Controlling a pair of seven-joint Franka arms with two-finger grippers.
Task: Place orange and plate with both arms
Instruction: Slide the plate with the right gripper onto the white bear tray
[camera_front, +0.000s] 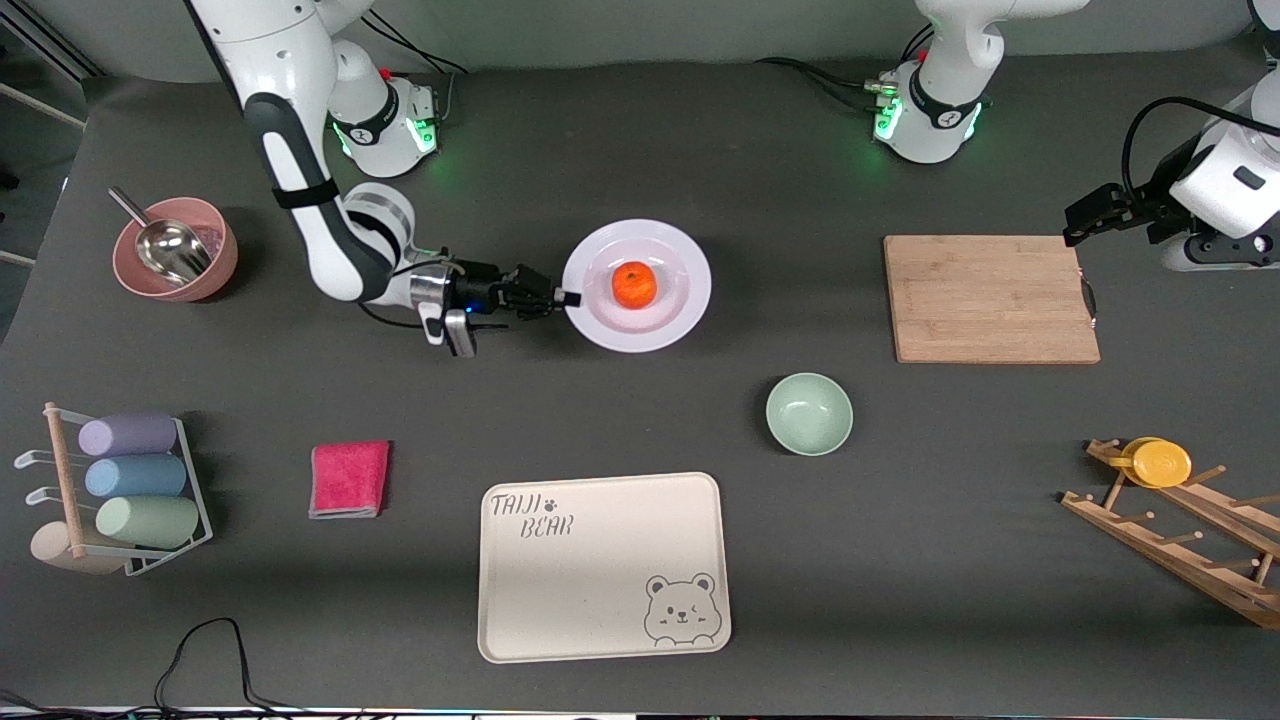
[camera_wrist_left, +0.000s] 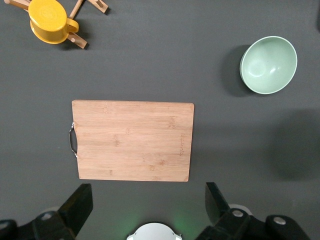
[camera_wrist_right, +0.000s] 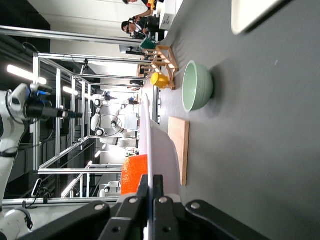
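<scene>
Pinching the plate (camera_front: 668, 312) rim, right claw (camera_front: 566, 297); orange (camera_front: 634, 284) half-hidden in wrist view; left claw (camera_wrist_left: 147, 200) wide open

Front camera looks down; wrist views share the green bowl (camera_wrist_left: 268, 65).

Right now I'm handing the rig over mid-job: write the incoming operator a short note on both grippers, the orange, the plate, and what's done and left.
Right gripper: shut on the rim of the plate, at the edge toward the right arm's end of the table.
Left gripper: open, holding nothing, waiting above the cutting board.
Orange: sitting in the middle of the plate.
Done: orange is on the plate, plate gripped.
Left: probably moving the plate with the orange to its spot; the pictures do not show where. Move level so the orange does not roll.
</scene>
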